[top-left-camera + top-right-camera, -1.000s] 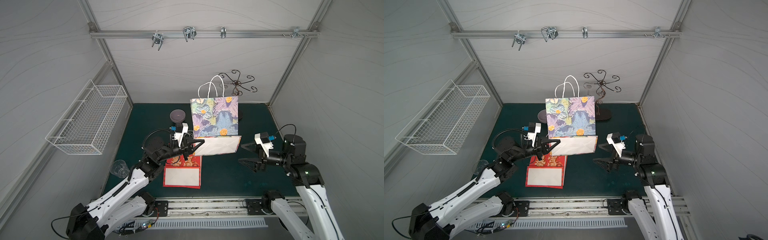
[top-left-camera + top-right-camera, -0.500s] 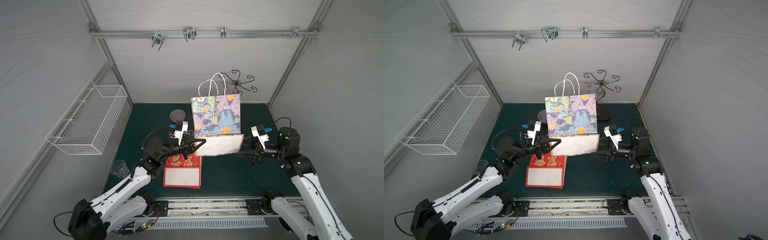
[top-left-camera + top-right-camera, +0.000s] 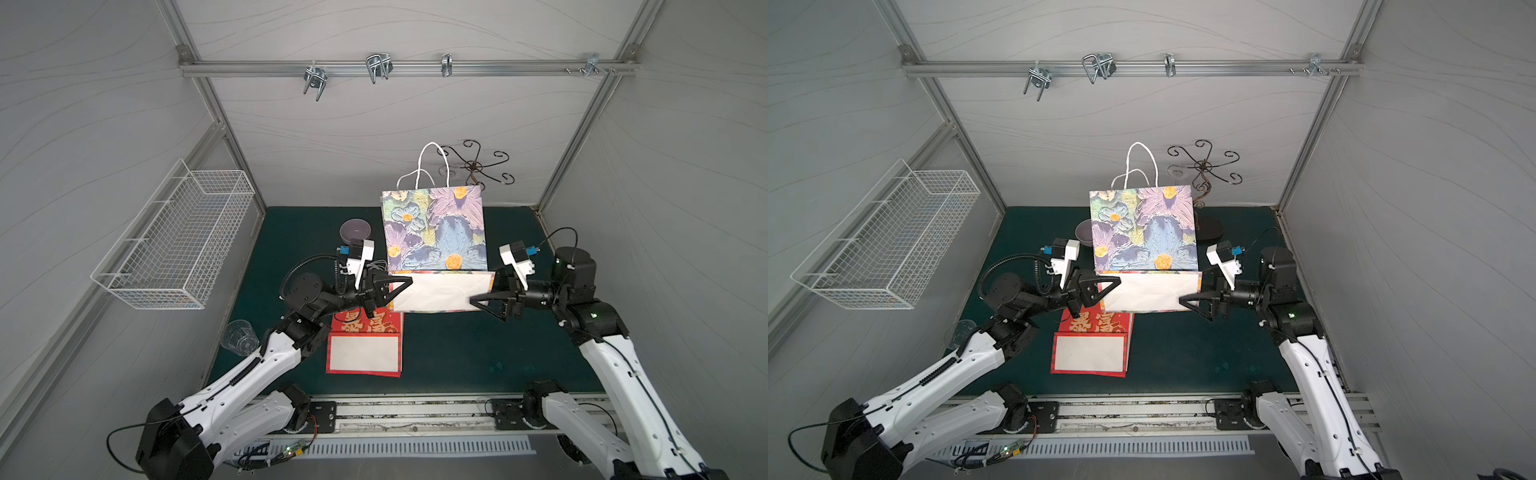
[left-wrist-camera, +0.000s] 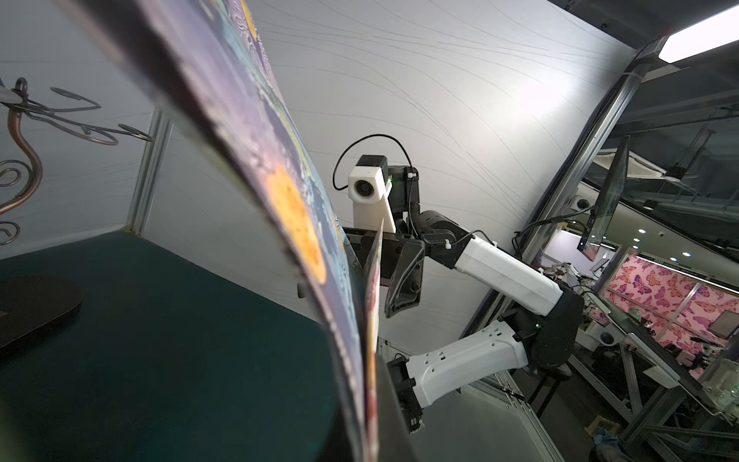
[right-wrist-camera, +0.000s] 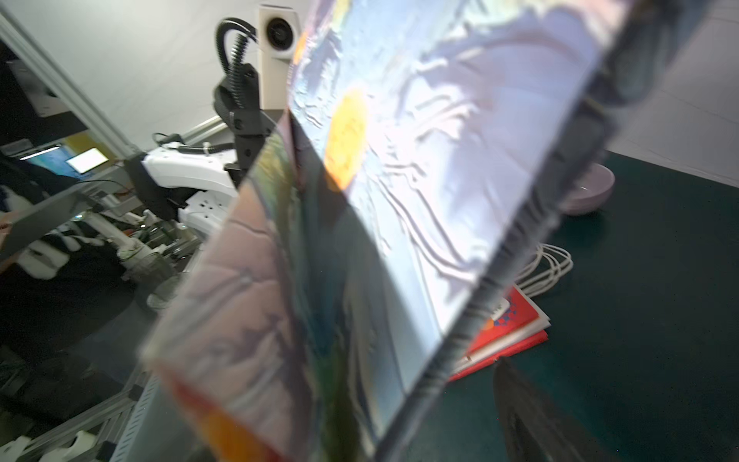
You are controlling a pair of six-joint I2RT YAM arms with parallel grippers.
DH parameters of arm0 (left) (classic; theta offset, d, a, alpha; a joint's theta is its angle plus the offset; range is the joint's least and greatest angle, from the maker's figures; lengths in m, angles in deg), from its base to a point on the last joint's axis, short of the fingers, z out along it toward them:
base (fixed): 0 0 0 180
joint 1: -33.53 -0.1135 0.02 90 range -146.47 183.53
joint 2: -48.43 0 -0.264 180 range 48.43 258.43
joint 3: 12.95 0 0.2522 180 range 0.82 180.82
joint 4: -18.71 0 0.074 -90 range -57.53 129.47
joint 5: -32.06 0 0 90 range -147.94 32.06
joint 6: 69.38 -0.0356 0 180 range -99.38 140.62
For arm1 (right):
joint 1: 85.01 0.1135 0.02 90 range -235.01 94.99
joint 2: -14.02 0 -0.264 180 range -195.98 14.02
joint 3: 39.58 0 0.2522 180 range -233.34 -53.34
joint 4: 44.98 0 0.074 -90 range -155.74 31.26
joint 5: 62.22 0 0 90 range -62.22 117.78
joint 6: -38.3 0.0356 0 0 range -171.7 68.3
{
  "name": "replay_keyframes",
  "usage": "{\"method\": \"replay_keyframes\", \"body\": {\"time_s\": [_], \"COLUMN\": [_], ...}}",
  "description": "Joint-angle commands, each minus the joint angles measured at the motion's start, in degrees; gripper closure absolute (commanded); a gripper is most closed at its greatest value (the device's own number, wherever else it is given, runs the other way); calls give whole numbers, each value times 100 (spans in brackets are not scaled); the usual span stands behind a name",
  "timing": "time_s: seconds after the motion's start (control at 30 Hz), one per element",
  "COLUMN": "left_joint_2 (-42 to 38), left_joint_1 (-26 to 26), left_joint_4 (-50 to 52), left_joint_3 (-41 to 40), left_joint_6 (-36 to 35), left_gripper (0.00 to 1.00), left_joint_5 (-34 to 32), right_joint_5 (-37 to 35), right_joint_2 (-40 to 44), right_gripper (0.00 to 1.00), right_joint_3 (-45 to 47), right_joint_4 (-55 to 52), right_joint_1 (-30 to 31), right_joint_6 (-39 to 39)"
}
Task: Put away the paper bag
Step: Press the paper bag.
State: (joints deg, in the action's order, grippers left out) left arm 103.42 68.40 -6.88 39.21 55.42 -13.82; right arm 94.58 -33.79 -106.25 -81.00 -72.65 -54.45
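The paper bag [image 3: 434, 226] [image 3: 1142, 232], printed with flowers and fitted with white rope handles, hangs upright in the air above the green mat in both top views. Its white base is folded up toward the camera. My left gripper [image 3: 401, 286] [image 3: 1111, 286] is shut on the bag's lower left corner; in the left wrist view the bag [image 4: 280, 192] runs straight into the closed jaws. My right gripper [image 3: 484, 291] [image 3: 1194, 291] stands open, one finger on each side of the bag's lower right corner. The bag [image 5: 420, 160] fills the right wrist view, with a dark finger [image 5: 520, 408] beside it.
A red paper bag [image 3: 365, 345] lies flat on the mat under the lifted bag. A purple bowl [image 3: 354, 230] and a curly metal stand [image 3: 473, 166] are behind it, and a clear cup [image 3: 241, 336] at the mat's left edge. A wire basket [image 3: 178, 241] hangs on the left wall; hooks [image 3: 378, 68] hang from the top rail.
My right arm has swung left from open space up to the bag, and its open jaws now straddle the lower right corner. The left gripper keeps its hold; the bag shifted slightly.
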Motion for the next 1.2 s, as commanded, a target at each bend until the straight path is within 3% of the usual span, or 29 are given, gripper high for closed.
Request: {"method": "replay_keyframes", "body": {"time_s": [0.0,0.23,0.33,0.47,0.5,0.67,0.7,0.77,0.83,0.9,1.03,1.17], "left_joint_2": [60,67,24,4,-5,-41,-44,-49,-40,-25,-23,-48], "left_joint_1": [-16,-16,-11,-11,-12,-15,-15,-13,-14,-13,-15,2], "left_joint_4": [-338,-276,-252,-231,-215,-122,-100,-43,-4,15,129,188], "left_joint_3": [259,108,52,-28,-50,-93,-103,-115,-125,-148,-179,-226], "left_joint_6": [101,158,150,136,132,64,40,11,-9,-16,-69,-106], "left_gripper": [100,100,100,100,100,100,100,100,100,100,100,100], "left_joint_5": [103,58,1,-35,-35,-43,-43,-35,4,30,96,123], "right_joint_5": [399,-117,-59,-61,-79,-81,-142,-203,-251,-249,-177,-202], "right_joint_2": [-14,-153,-164,-168,-164,-166,-183,-230,-294,-364,-498,-514], "right_gripper": [24,41,58,96,100,100,95,69,63,68,100,100], "right_joint_3": [-210,-339,-270,-173,-160,-207,-228,-276,-332,-382,-439,-440], "right_joint_4": [790,1154,1190,1420,1458,1571,1597,1653,1721,1742,1803,1874], "right_joint_1": [191,195,196,196,196,196,195,192,193,197,196,197], "right_joint_6": [437,1038,1115,1356,1386,1469,1493,1567,1631,1643,1668,1713]}}
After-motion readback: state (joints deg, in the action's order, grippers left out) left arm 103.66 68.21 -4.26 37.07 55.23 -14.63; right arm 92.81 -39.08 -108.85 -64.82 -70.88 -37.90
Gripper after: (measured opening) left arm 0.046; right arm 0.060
